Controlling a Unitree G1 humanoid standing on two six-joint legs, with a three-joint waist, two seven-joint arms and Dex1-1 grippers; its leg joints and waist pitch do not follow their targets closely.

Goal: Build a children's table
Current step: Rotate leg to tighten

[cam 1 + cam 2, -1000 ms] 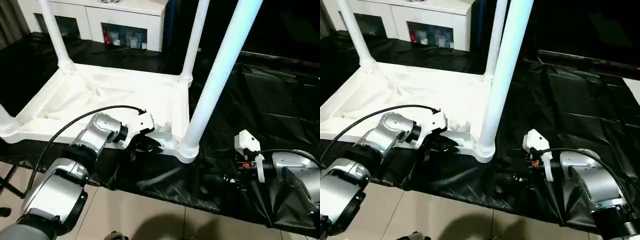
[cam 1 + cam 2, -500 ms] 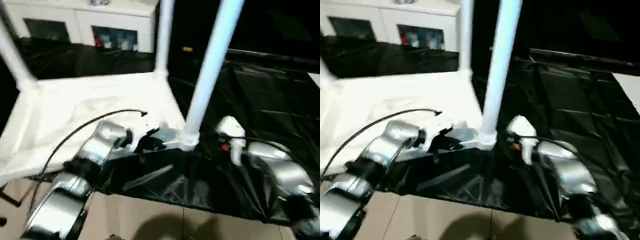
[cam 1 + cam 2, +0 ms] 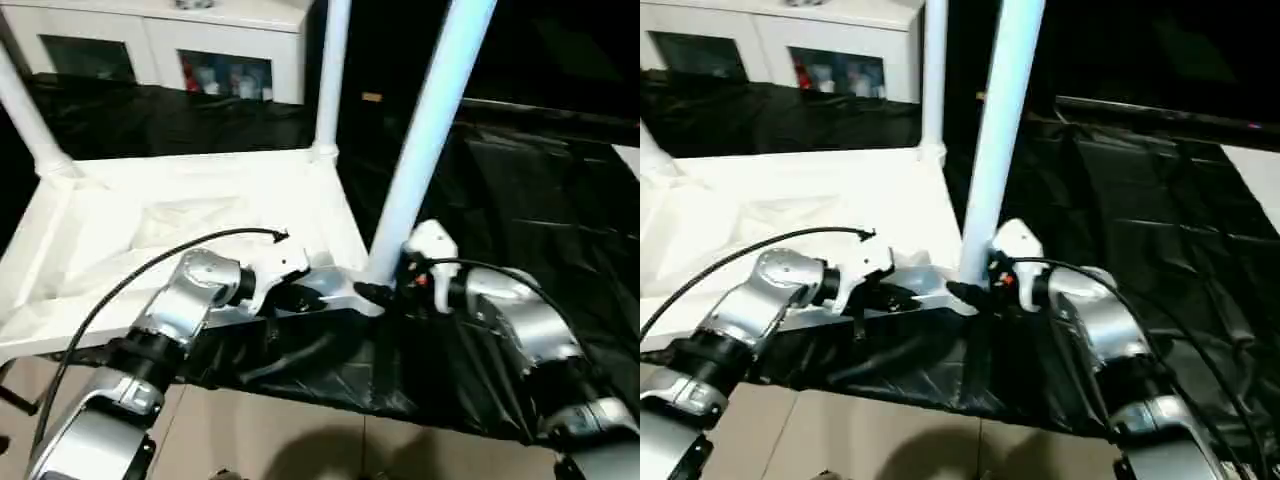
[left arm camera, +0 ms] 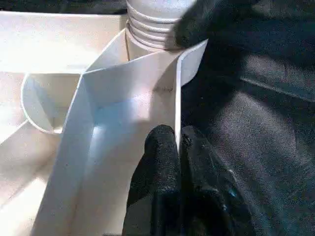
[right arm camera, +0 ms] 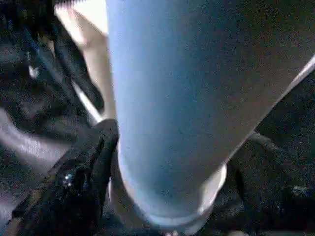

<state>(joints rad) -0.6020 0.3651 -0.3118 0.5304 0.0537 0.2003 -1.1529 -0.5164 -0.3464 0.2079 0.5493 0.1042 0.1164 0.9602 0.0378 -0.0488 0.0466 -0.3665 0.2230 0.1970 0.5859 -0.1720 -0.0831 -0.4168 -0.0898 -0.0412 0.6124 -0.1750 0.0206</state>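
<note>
Having swung in, right gripper [image 5: 167,162] straddling nearest leg [image 3: 425,140] at its socket, unclamped; left gripper [image 4: 177,147] pinching upturned tabletop [image 3: 190,215] rim on black sheet [image 3: 540,200]. Risking levering leg askew.

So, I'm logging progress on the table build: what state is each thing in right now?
tabletop: upside down on the black sheet, rim pinched.
near leg: upright in its corner socket.
far leg: upright in its socket.
left gripper: shut on the tabletop's rim.
right gripper: fingers either side of the near leg's base.
</note>
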